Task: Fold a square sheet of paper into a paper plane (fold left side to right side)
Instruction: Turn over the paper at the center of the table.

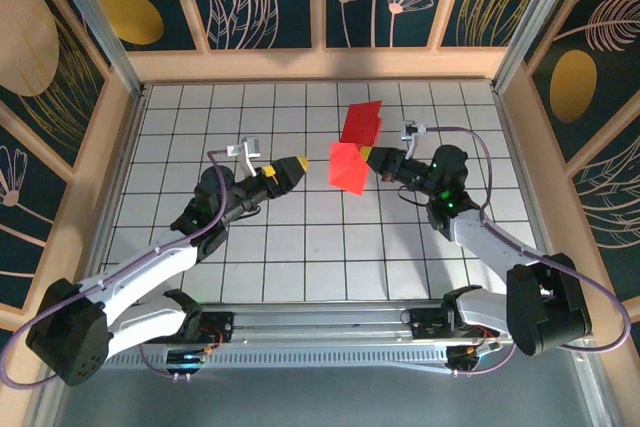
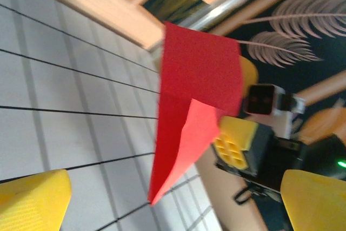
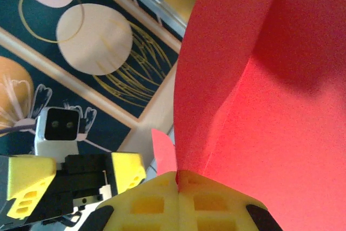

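Right pincer pinches one edge of the square sheet of paper, which juts ahead of it above the counter. Just beside the sheet, left pincer gapes wide and touches nothing. Held at one spot only, the sheet could sag or spring open.

We see a white tabletop ruled by dark lines into square tiles and edged by a pale wooden rim. Around it stand dark teal wall panels with golden discs and fine pale leaves and flowers, divided by wooden slats. Silvery metal posts rise at the far corners. A metal rail runs along the near edge.
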`<action>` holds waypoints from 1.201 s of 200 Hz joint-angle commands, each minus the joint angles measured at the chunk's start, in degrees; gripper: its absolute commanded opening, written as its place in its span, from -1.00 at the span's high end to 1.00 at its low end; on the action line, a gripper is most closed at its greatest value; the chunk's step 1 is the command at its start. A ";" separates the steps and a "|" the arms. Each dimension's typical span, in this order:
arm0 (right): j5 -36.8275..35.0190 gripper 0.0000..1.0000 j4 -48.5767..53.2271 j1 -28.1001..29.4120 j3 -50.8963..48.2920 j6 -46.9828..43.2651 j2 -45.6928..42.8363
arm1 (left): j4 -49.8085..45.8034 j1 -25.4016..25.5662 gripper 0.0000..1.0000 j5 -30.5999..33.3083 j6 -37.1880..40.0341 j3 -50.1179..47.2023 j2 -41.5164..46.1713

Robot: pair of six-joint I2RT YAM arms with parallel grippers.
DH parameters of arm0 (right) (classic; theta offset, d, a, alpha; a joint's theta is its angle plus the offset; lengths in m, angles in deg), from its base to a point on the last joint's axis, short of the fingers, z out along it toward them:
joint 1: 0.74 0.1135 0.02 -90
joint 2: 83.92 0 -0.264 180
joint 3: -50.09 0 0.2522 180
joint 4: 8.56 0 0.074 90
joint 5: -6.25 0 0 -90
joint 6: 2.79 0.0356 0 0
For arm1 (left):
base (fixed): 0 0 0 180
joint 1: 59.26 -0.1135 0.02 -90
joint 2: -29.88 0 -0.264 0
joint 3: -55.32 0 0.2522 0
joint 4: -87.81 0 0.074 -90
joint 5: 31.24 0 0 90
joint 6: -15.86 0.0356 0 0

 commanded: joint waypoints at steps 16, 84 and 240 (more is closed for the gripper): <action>4.51 1.00 -14.49 0.70 0.48 10.80 1.34 | 13.20 0.07 -0.98 -11.02 -5.16 1.86 -5.05; 3.30 1.00 -15.88 3.72 1.41 11.99 3.84 | 18.91 1.81 -0.94 -16.57 -7.86 4.04 -12.04; 3.46 1.00 -17.70 4.89 0.42 13.40 4.98 | 16.16 2.72 0.23 -14.94 -7.58 4.43 -14.23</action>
